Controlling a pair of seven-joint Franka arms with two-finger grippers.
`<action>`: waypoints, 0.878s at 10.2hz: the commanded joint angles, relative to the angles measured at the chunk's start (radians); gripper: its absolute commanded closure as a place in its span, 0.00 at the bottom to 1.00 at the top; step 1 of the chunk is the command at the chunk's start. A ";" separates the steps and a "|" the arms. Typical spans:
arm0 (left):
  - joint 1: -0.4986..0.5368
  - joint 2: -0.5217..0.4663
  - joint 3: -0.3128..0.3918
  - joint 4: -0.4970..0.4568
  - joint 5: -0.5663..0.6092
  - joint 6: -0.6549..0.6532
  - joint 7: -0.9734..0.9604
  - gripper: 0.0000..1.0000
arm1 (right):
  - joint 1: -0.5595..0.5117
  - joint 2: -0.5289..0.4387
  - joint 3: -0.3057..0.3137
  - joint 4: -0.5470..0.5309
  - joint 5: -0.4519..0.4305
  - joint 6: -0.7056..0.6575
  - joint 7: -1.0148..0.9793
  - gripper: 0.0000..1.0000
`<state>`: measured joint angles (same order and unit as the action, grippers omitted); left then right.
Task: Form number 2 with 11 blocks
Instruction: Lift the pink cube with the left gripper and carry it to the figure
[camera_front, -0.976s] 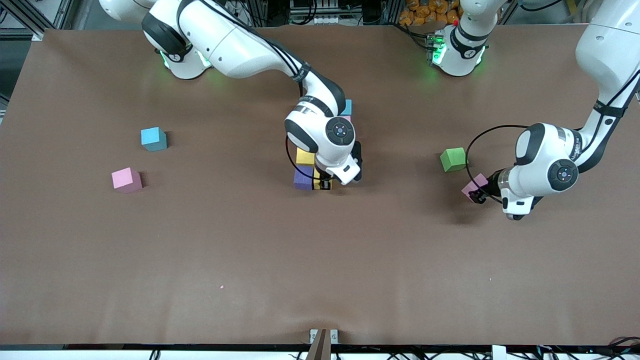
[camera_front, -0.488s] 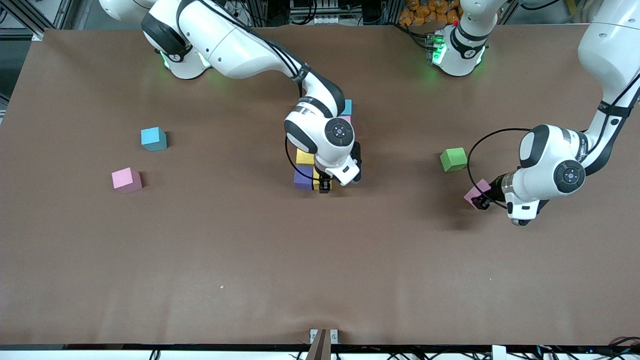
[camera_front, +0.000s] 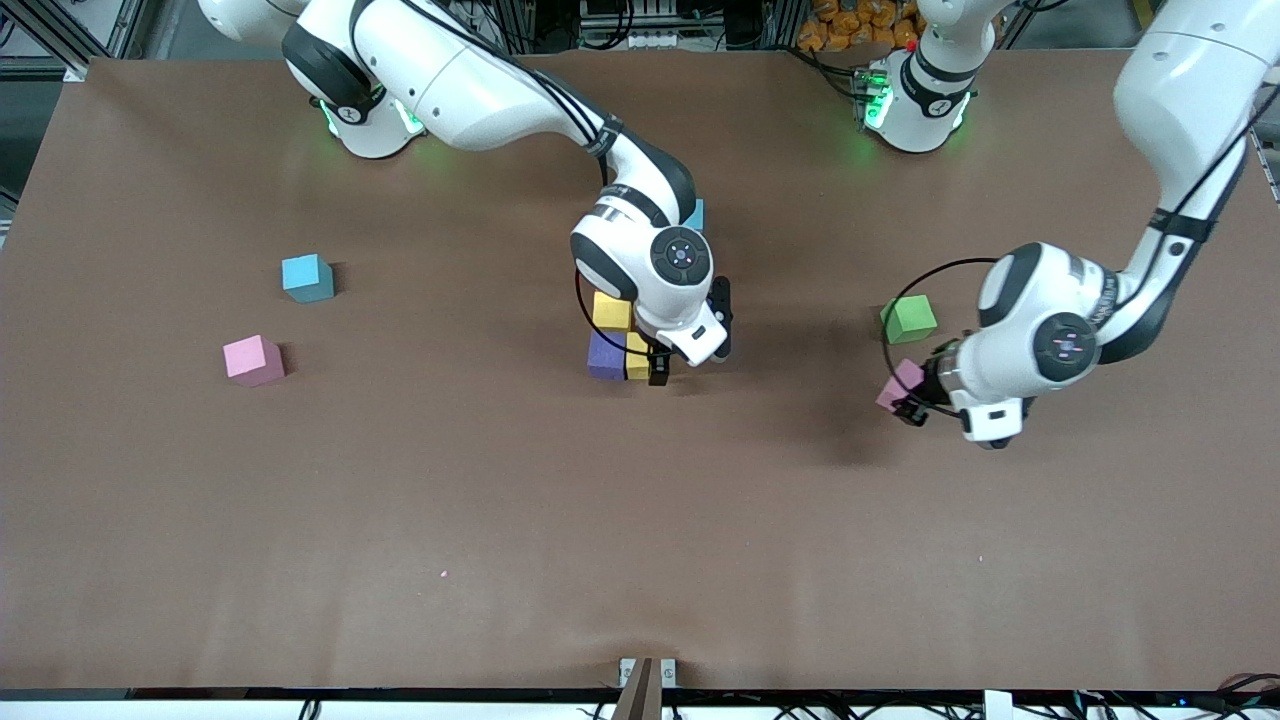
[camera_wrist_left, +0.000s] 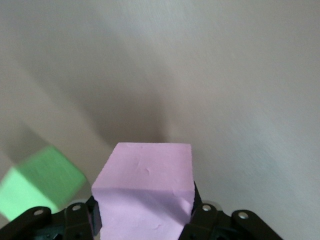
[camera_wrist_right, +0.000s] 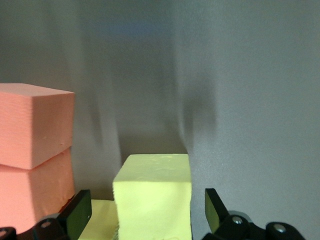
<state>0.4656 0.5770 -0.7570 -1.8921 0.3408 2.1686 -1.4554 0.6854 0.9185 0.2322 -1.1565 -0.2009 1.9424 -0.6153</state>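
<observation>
Right gripper (camera_front: 657, 375) sits low over the block cluster at mid-table, jaws spread apart with a yellow block (camera_wrist_right: 152, 192) standing free between them; in the right wrist view there is a clear gap between each finger and the block's sides, so nothing is gripped. Beside that block in the same view: two orange blocks (camera_wrist_right: 35, 150), one next to the other. From the front, the cluster shows a second yellow block (camera_front: 611, 310), a purple block (camera_front: 606, 356) touching it on the side nearer the camera, and a light blue block (camera_front: 695, 214) partly visible past the right arm's wrist, farther from the camera; the rest of the number 2 (camera_front: 625, 340) is hidden under the arm, so its full shape cannot be read. Left gripper (camera_front: 908, 403) is up in the air over bare table toward the left arm's end, fingers clamped on a pink block (camera_wrist_left: 145, 195); the left wrist view shows both pads pressed against its sides. A green cube (camera_front: 908, 319) rests on the table near it. Toward the right arm's end, well apart from the cluster, a loose light blue cube (camera_front: 306, 277) and a loose pink cube (camera_front: 252, 359) lie on the table (camera_front: 640, 520).
</observation>
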 joint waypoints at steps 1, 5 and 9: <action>-0.077 -0.008 0.005 0.045 -0.075 -0.033 -0.118 0.68 | -0.010 -0.033 0.009 0.007 0.023 -0.077 -0.003 0.00; -0.206 0.021 0.005 0.062 -0.144 -0.024 -0.342 0.68 | -0.142 -0.079 -0.002 0.008 0.014 -0.135 -0.012 0.00; -0.353 0.104 0.018 0.137 -0.172 0.058 -0.569 0.68 | -0.384 -0.109 -0.010 0.003 0.006 -0.146 0.003 0.00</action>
<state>0.1601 0.6369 -0.7539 -1.7957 0.1809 2.1990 -1.9592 0.3912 0.8368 0.2096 -1.1355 -0.1984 1.8110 -0.6173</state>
